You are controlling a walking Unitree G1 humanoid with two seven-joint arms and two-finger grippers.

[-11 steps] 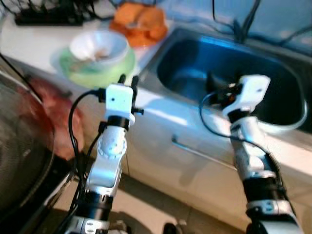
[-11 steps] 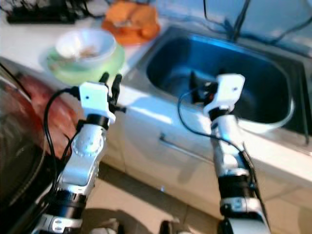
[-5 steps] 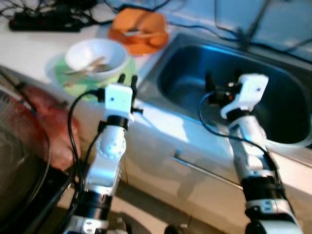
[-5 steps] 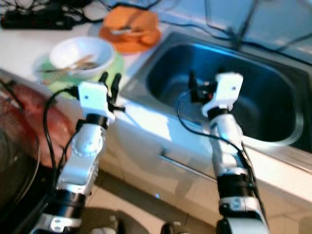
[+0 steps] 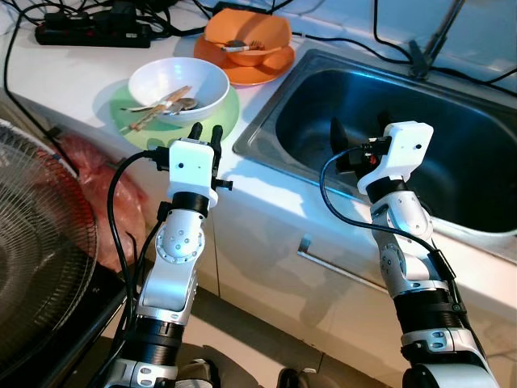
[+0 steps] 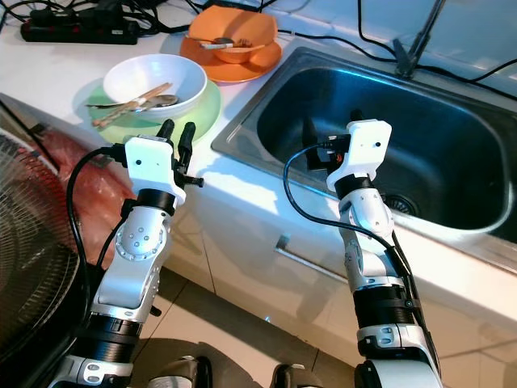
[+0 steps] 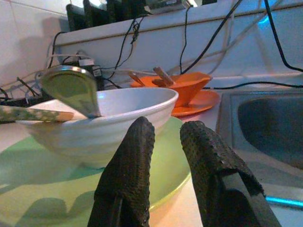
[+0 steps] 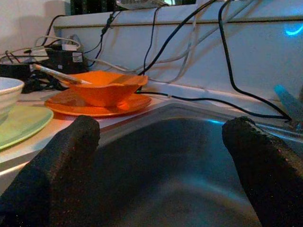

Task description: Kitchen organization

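Countertop of pale white stone runs along the back, with a deep stainless steel sink basin set into it on the robot's right. Near the counter's front edge a round white ceramic bowl sits on a flat light-green plate, holding a metal spoon and what look like wooden chopsticks that jut over its rim. Further back, beside the sink's corner, a small orange bowl rests on an orange plate, also with utensils in it. A black power strip with tangled cables lies at the counter's far left.

The left gripper is raised at the counter's front edge, just short of the green plate; its two long black fingers point toward the white bowl and stand close together with only a narrow gap, pinching nothing and touching nothing. The right gripper hovers over the sink's near side, its fingers spread wide apart and empty, aimed across the basin.

Below the counter are white cabinet fronts with a slim metal handle. On the floor to the robot's left stands a round black wire-grille fan, with a red plastic bag tucked beside it against the cabinet
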